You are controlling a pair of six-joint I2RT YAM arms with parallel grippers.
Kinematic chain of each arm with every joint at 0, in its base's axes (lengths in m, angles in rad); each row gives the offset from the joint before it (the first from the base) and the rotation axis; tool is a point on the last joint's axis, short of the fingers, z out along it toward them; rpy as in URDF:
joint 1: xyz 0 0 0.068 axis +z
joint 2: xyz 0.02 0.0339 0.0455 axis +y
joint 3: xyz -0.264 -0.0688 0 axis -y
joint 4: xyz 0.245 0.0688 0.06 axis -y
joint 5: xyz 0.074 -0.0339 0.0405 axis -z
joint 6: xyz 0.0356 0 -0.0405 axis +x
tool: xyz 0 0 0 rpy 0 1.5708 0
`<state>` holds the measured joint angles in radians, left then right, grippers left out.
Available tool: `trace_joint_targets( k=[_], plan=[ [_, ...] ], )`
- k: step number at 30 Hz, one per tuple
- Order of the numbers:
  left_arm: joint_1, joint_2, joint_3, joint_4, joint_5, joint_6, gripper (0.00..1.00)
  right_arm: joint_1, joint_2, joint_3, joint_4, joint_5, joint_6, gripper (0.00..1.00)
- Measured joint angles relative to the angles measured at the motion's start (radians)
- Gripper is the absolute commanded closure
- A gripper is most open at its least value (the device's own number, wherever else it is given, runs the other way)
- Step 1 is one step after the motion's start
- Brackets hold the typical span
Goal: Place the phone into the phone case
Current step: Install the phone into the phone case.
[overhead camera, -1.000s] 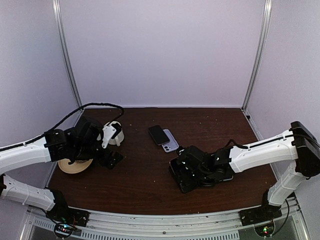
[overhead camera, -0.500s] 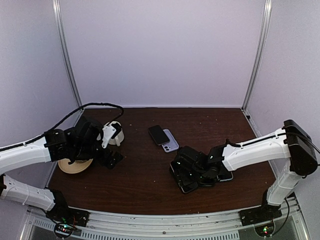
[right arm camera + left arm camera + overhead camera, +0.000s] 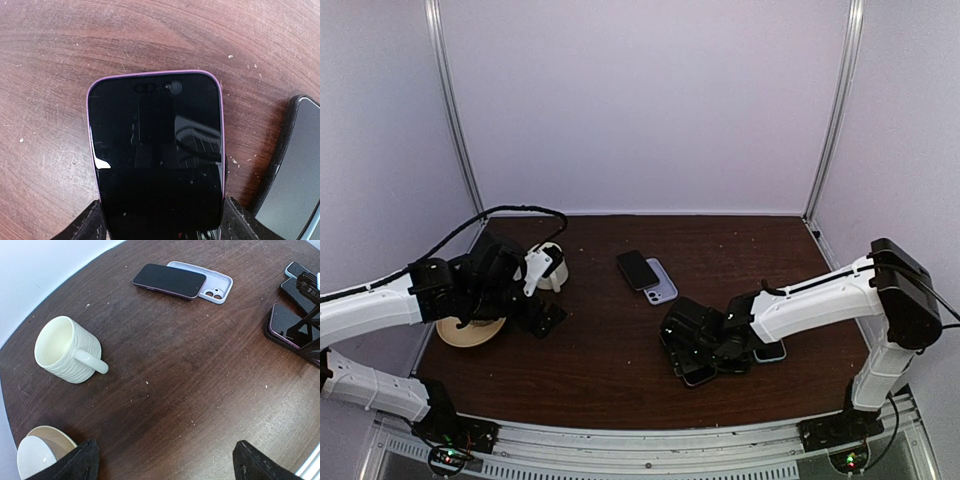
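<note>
A pale lilac phone case (image 3: pixel 664 287) lies at the table's middle back, with a black phone (image 3: pixel 636 268) resting partly on its left end; both show in the left wrist view, case (image 3: pixel 216 286) and phone (image 3: pixel 169 280). My right gripper (image 3: pixel 695 352) is low over a group of phones at the front right. In the right wrist view its fingers (image 3: pixel 92 222) press both long edges of a purple-rimmed phone (image 3: pixel 156 150) lying screen up on the table. My left gripper (image 3: pixel 165 462) is open and empty above bare table at the left (image 3: pixel 535 315).
A white ribbed mug (image 3: pixel 62 350) and a saucer with a bowl (image 3: pixel 37 455) stand near my left gripper. More dark phones lie beside the right gripper (image 3: pixel 295 175), one at its right (image 3: pixel 770 352). A black cable runs along the back left.
My right arm has moved left and down, closing in on the purple-rimmed phone. The left arm, the case and the black phone have not moved.
</note>
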<state>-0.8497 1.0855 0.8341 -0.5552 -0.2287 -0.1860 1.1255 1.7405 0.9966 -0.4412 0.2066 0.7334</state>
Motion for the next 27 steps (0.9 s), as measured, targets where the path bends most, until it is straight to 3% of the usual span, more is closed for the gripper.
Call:
trace_joint_targets(
  k=[13, 20, 27],
  plan=[
    [0.007, 0.0, 0.0, 0.0, 0.005, 0.0, 0.02, 0.0, 0.013, 0.034, -0.076, 0.028, 0.038, 0.46],
    [0.011, 0.0, 0.0, 0.0, 0.007, 0.0, 0.03, 0.001, 0.022, 0.051, -0.101, 0.031, 0.049, 0.28],
    [0.011, 0.0, 0.0, 0.0, 0.008, 0.0, 0.02, 0.001, 0.022, 0.06, -0.124, 0.032, 0.052, 0.23]
  ],
)
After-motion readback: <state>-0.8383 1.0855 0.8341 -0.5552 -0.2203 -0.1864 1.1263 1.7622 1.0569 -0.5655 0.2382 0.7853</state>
